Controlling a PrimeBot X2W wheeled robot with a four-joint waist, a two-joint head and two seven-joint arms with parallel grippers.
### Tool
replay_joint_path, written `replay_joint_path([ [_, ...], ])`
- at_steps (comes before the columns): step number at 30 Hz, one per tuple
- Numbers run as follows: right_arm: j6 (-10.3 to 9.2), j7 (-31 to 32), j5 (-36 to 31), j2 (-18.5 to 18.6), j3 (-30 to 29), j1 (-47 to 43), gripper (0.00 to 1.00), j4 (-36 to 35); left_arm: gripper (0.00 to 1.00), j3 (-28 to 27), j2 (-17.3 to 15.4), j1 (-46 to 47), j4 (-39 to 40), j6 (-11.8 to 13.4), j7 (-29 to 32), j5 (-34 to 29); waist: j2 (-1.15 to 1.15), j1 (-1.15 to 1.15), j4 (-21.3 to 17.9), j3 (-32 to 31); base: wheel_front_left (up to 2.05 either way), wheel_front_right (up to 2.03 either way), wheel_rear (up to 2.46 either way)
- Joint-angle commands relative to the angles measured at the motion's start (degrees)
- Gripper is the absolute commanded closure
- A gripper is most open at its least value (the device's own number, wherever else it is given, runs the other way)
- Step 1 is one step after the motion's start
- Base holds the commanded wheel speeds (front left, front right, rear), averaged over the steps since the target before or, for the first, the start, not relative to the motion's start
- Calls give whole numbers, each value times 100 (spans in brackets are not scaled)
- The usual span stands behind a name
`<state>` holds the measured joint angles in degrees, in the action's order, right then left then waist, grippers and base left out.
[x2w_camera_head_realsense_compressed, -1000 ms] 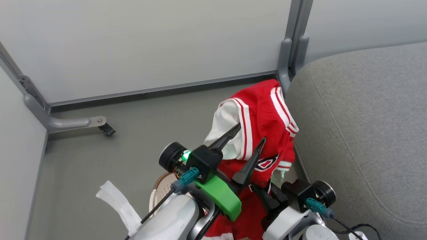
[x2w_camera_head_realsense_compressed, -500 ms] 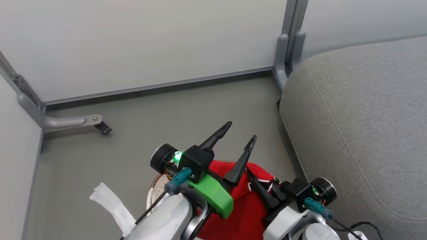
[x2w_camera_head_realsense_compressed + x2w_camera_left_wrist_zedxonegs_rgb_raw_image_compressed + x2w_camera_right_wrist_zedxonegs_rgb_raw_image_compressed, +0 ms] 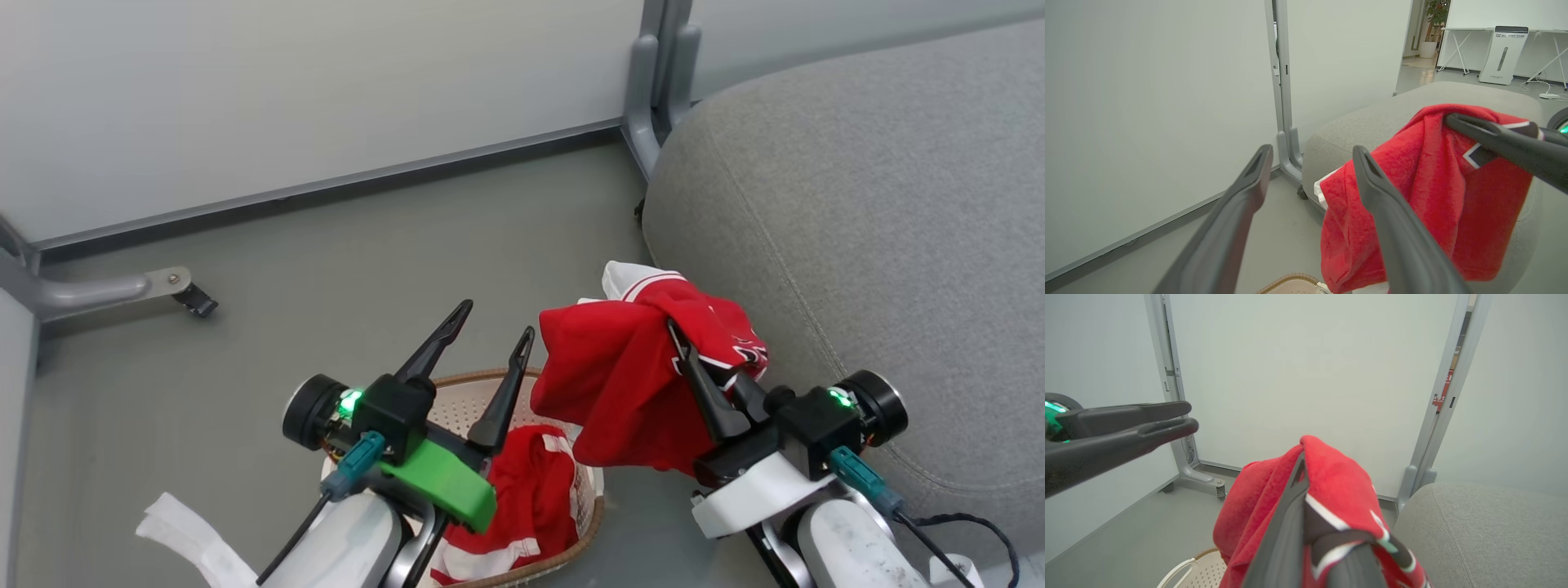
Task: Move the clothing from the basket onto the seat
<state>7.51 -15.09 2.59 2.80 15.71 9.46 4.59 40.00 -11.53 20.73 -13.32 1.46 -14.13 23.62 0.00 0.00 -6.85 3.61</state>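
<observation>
A red garment [image 3: 620, 384] of the clothing hangs bunched from my right gripper [image 3: 676, 331], which is shut on it at the seat's left edge, above the floor. The same garment [image 3: 1433, 196] [image 3: 1331, 477] drapes over the right gripper [image 3: 1301, 461]. Another red piece with white stripes [image 3: 531, 490] lies in the cream perforated basket [image 3: 457, 408] at the bottom centre. My left gripper [image 3: 497, 320] [image 3: 1312, 153] stands open and empty above the basket's far rim, just left of the hanging garment. The big grey seat [image 3: 857, 204] [image 3: 1372, 122] [image 3: 1486, 531] takes up the right side.
Pale partition walls close off the far and left sides. One grey foot with a caster [image 3: 196, 300] juts onto the floor at left, and a post base [image 3: 649, 139] stands by the seat's corner. A white fabric strip [image 3: 188, 539] hangs at lower left. A dark cable [image 3: 963, 523] trails at lower right.
The head view has shifted. My right gripper has risen from low over the basket, carrying the red garment up beside the seat. The left gripper's fingers have spread and hold nothing.
</observation>
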Motion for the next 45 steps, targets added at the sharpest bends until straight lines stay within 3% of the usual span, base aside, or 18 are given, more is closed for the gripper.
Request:
replay_joint_path([
  [1,-4,-12,-55,13,-62,-94,100,-152,0,-74,-78,-123,63,38,-47,-47,0,0,-339,320,0,0,0],
  [14,-5,-12,120,12,-345,-329,100,-1309,0,-352,-709,-598,727,93,-106,-395,0,0,-1682,1307,0,0,0],
  [22,-5,-12,408,6,-814,-100,100,-1808,0,-243,-1035,-403,1164,16,174,-588,0,0,-2102,2065,0,0,0],
  [29,-5,-12,445,8,-1757,1129,100,-2217,0,-150,-1247,-6,1797,-111,705,-761,0,0,-1911,3108,0,0,0],
  [34,-6,-12,-414,40,-2502,2461,100,-2341,0,-46,-1259,327,2185,-236,980,-873,0,0,-1518,3820,0,0,0],
  [39,-5,-9,-698,579,-3272,3493,100,-2121,0,20,-1223,588,2377,-309,1068,-960,0,0,-1104,4285,0,0,0],
  [45,-6,-8,-846,1077,-4116,4096,100,-1233,0,82,-1126,832,2378,-419,961,-952,0,0,-700,4600,0,0,0],
])
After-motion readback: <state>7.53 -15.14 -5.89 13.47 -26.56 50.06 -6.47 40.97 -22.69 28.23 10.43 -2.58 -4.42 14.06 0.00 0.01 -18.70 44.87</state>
